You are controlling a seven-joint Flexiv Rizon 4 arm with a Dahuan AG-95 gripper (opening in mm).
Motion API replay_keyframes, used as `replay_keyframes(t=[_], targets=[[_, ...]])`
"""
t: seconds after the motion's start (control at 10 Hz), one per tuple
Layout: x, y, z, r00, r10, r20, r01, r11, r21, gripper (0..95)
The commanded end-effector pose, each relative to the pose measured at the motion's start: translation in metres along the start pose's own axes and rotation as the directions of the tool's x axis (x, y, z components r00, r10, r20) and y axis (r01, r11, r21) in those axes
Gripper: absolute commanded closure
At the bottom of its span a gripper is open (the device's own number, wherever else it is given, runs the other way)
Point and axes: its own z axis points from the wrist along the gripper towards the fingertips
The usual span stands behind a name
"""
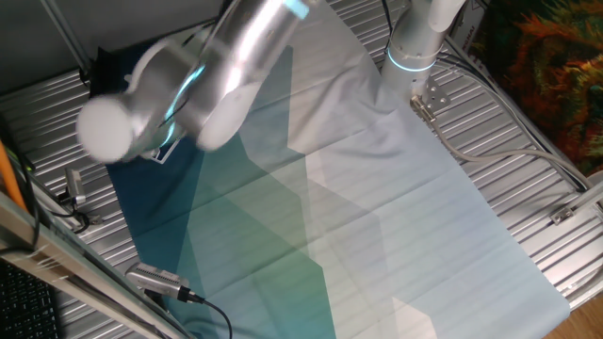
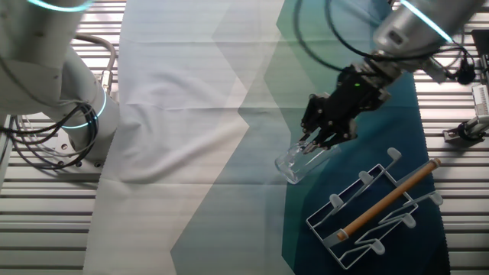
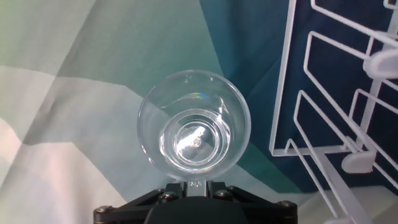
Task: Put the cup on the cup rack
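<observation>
The clear glass cup (image 2: 293, 163) hangs tilted just above the cloth, left of the cup rack (image 2: 359, 237). My gripper (image 2: 315, 140) is shut on the cup's upper edge. The white wire rack lies on the dark blue part of the cloth with its wooden rod (image 2: 390, 197) along the top. In the hand view I look straight into the cup (image 3: 194, 127), with my gripper (image 3: 196, 184) closed at its near rim and the rack (image 3: 283, 93) to the right. In the one fixed view my arm (image 1: 188, 85) hides both the cup and the rack.
A cloth (image 2: 191, 114) in white, teal and dark blue covers the slatted metal table (image 2: 46, 206). The robot base (image 2: 69, 92) and its cables stand at the left. White pegs (image 3: 382, 62) of the rack rise at the right of the hand view.
</observation>
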Motion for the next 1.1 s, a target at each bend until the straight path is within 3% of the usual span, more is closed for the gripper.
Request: replay_keyframes(t=[0.1, 0.6, 1.1], targets=[[0.0, 0.001, 0.009, 0.998, 0.02, -0.056, -0.021, 1.0, -0.017, 95.0], [0.0, 0.001, 0.009, 0.999, 0.005, -0.043, -0.006, 1.0, -0.024, 95.0], [-0.01, -0.002, 0.015, 1.0, -0.009, -0.014, 0.009, 0.999, -0.042, 95.0]])
